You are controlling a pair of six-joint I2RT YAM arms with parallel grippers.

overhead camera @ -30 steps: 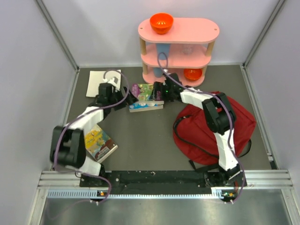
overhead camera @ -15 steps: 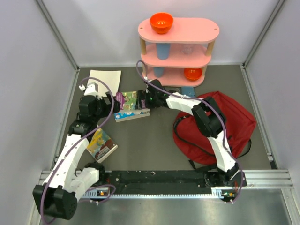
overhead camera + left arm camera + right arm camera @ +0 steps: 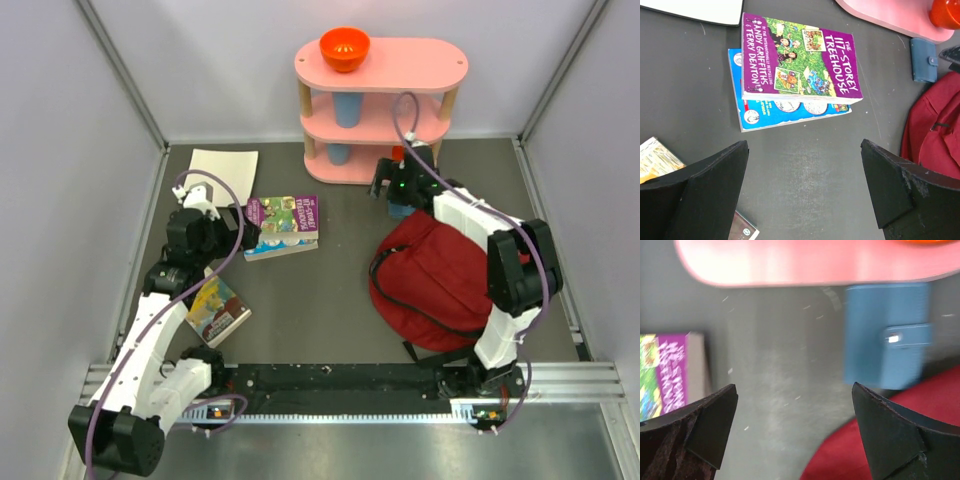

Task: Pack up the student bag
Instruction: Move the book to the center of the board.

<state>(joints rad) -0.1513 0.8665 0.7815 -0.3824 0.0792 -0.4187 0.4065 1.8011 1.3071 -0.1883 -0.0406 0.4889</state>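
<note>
Jaws wide apart and empty, the left gripper [image 3: 804, 150] hovers over the dark table [image 3: 805, 200]. A small colourful book [image 3: 215, 310] lies back by its arm. Just ahead of it are two stacked books: the purple top book [image 3: 795, 65] reads "The 117-Storey Treehouse by Andy Griffiths & Terry Denton" and rests on a blue book [image 3: 785, 111]. The right gripper [image 3: 794, 390], equally wide and holding nothing, hangs above the far edge of the dark-red student bag [image 3: 440, 275], which spreads below and behind it. A blue snap wallet [image 3: 887, 347] lies just ahead on its right, beside the bag. Beyond stands the pink shelf [image 3: 440, 62], an orange bowl [image 3: 344, 47] on its top tier.
</note>
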